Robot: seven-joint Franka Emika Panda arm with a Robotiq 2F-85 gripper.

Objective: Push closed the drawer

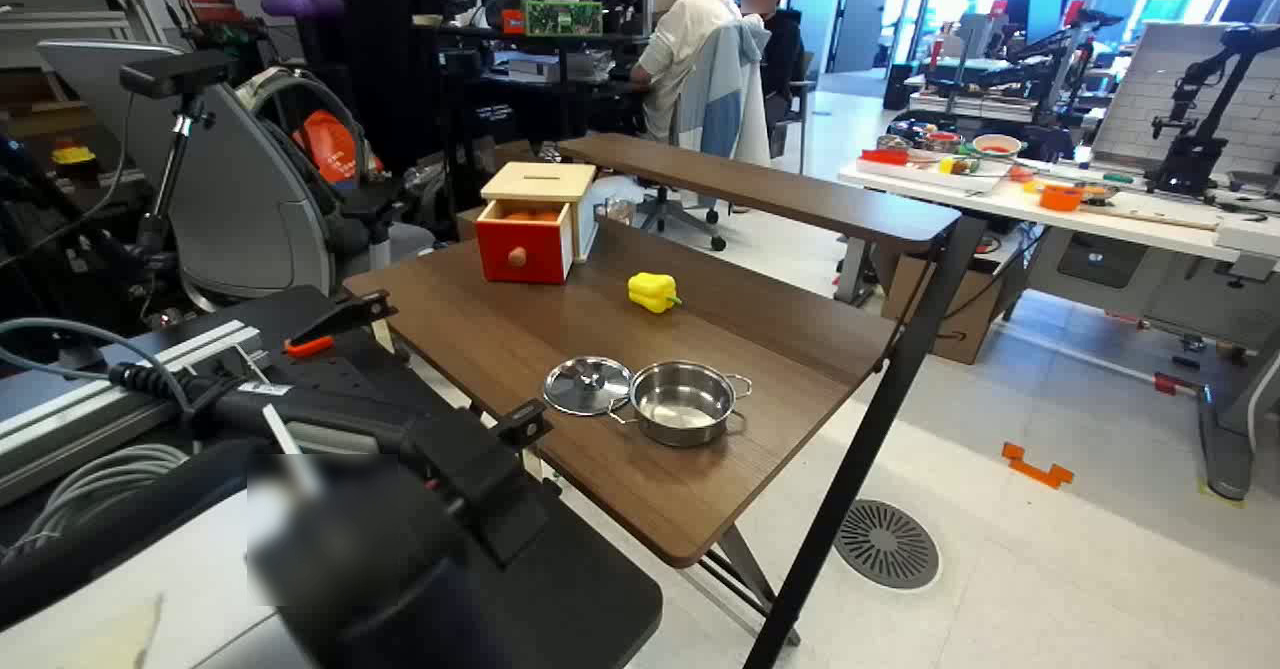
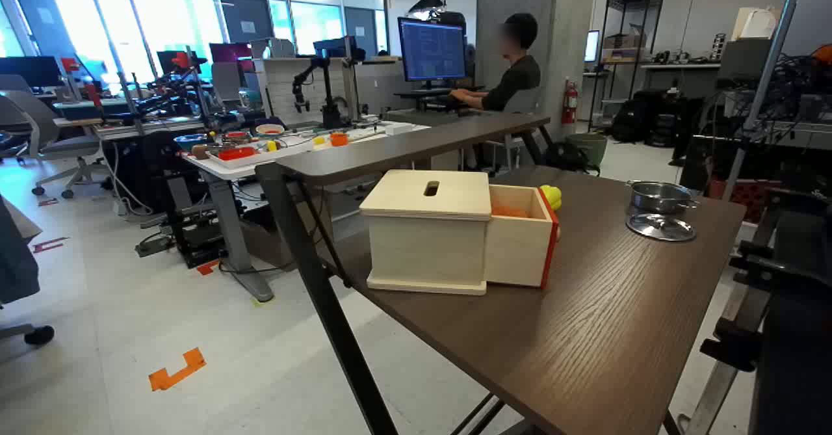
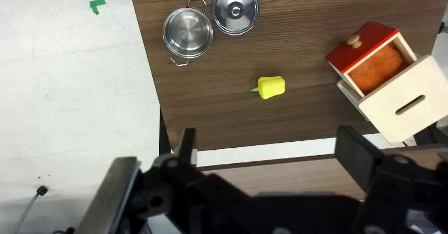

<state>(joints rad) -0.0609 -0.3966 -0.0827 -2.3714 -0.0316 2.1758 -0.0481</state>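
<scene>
The drawer [image 1: 518, 252] has a red front with a round wooden knob. It stands pulled out of a pale wooden box [image 1: 540, 182] with a slotted top. In another exterior view the drawer's pale side [image 2: 517, 253] juts from the box [image 2: 426, 250]. In the wrist view the open drawer [image 3: 368, 42] is at the upper right, with orange lining or contents inside; the box top [image 3: 395, 94] is beside it. My gripper [image 3: 266, 132] is open, its fingers wide apart with nothing between them. It is apart from the drawer, which lies beyond the right finger. I cannot see the gripper in the exterior views.
A yellow toy pepper [image 3: 271, 87] lies on the brown table [image 1: 560, 319] near the drawer. A metal pot [image 1: 682, 404] and its lid [image 1: 588, 386] stand farther off. A raised brown shelf [image 1: 760, 186] runs along one table edge, on black slanted legs [image 2: 325, 305].
</scene>
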